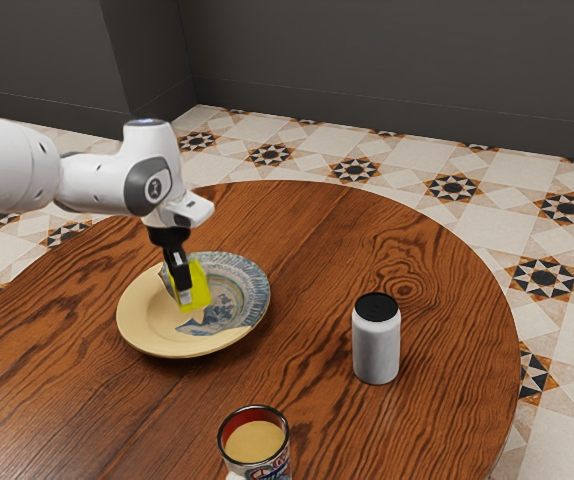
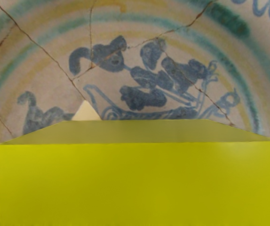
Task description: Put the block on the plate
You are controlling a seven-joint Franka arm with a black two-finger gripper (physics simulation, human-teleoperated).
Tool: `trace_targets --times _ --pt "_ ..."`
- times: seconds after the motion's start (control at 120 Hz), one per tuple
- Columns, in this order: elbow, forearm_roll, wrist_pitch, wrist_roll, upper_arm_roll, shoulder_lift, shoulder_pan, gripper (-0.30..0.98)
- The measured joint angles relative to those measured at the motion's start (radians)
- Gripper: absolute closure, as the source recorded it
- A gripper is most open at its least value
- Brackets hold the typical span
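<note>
The block (image 1: 197, 284), a smooth, bright yellow-green, flat-faced piece with straight edges, is over the plate (image 1: 139, 320), pinched between the fingers of the black gripper (image 1: 185, 293); whether its lower edge touches the plate cannot be told. The plate is round and wide-rimmed, plain matte cream-yellow toward the exterior view's left and painted toward its right. In the wrist view its glaze carries blue figures within green and yellow rings, crossed by thin brown cracks, with blue curling strokes like script on the outer band, which cannot be read. Well apart from the plate, on the exterior view's right, stands an upright white cylindrical can (image 1: 376, 350) with a black top and a plain side. On the plate's side nearer that camera is an open metal tin (image 1: 256, 445) with a red inner wall, tan contents and a printed label in blue, red and white, its words too small to read. Beneath the plate spreads the round table (image 1: 317, 240) of glossy red-brown wood with dark, swirling grain, and beyond lies a tiled floor (image 1: 407, 165) with star patterns, meeting a dark grey wall (image 1: 397, 50).
</note>
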Motion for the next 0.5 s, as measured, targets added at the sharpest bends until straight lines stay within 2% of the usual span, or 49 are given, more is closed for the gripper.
trace_targets --times 0.25,0.5 --pt "0.0 -0.003 0.009 0.014 0.0 0.002 0.0 0.11" --pt "0.0 -0.004 0.003 0.027 0.0 -0.044 -0.012 0.04"
